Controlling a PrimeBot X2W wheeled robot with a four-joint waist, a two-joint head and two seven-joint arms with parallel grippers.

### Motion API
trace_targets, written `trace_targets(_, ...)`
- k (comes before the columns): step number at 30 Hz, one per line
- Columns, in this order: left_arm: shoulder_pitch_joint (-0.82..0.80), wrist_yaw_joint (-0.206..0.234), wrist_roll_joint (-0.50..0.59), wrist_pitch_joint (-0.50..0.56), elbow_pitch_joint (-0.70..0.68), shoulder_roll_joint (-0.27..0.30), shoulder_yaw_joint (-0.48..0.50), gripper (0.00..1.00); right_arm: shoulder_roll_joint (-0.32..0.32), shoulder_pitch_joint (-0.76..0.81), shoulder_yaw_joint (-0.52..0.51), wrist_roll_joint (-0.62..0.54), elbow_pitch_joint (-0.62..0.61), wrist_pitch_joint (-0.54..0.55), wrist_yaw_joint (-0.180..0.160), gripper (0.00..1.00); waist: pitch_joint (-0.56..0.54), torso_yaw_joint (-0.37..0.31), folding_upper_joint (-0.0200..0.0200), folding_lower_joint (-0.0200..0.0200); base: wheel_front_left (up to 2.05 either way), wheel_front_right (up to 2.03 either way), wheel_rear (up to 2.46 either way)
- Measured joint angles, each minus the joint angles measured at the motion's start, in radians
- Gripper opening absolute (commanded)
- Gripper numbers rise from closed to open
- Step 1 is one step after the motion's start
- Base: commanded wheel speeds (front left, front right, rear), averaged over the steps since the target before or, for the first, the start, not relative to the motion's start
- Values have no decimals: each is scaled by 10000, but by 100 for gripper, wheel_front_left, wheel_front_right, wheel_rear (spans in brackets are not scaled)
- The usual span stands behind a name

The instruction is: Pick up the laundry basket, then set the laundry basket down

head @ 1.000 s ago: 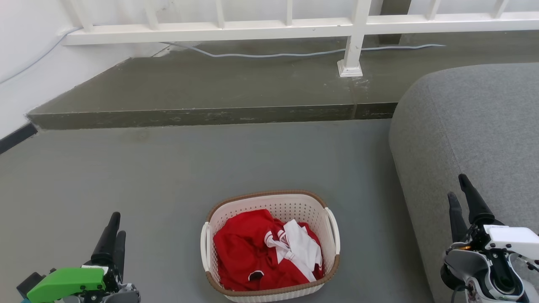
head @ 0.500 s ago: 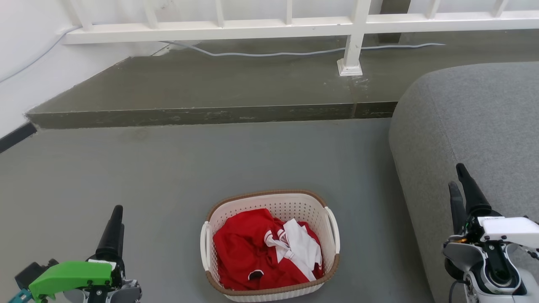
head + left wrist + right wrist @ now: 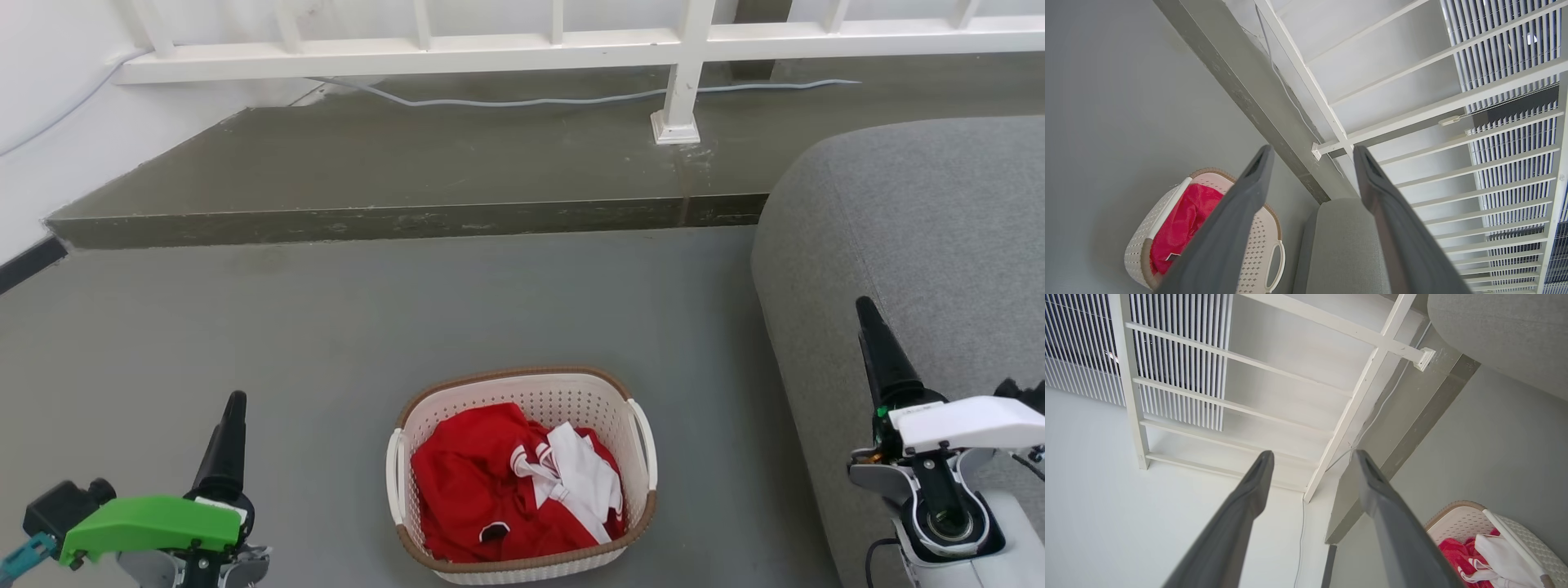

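Note:
The laundry basket (image 3: 522,390) stands on the grey floor at the bottom middle of the head view, cream perforated plastic with a brown rim, holding red and white clothes. My left gripper (image 3: 230,429) hangs to its left and my right gripper (image 3: 875,343) to its right, over the sofa's edge; both are well apart from the basket. In the left wrist view the left gripper (image 3: 1312,157) is open and empty, with the basket (image 3: 1143,245) at the lower left. The right gripper (image 3: 1312,459) is open too, with the basket (image 3: 1457,522) at the lower right of its wrist view.
A grey sofa (image 3: 922,245) fills the right side, close to the basket. A raised dark step (image 3: 392,220) crosses the floor behind, with a white railing (image 3: 571,45) and a loose cable (image 3: 522,102) on it. A white wall (image 3: 49,131) stands at the left.
Both grippers have turned on their wrists, so the two fingers of each now line up as one in the head view. The right gripper has risen a little. The basket has stayed put.

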Motion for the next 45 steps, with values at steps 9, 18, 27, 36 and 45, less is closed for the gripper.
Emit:
trace_targets(9,-147,186,1463,-263,-203,-6,-44,100,-341,-240,541,-1733,10,-286,6,100,24,-10,0,0,0,0,0)
trace_targets(18,-162,341,2844,-581,-435,-96,-205,100,-399,-395,926,-3185,2,-594,-8,100,58,-25,0,0,0,0,0)
trace_targets(27,-203,351,3956,-876,-679,-232,-284,100,-395,-527,1223,-4364,-38,-892,-100,100,83,-44,0,0,0,0,0)
trace_targets(36,-206,351,5139,-1187,-846,-259,-374,100,-401,-614,1457,-5544,-40,-1210,-105,100,85,-46,0,1,0,0,0)
trace_targets(45,-207,349,6312,-1484,-1020,-276,-445,100,-405,-698,1668,-6704,-40,-1496,-109,100,91,-56,0,1,0,0,0)
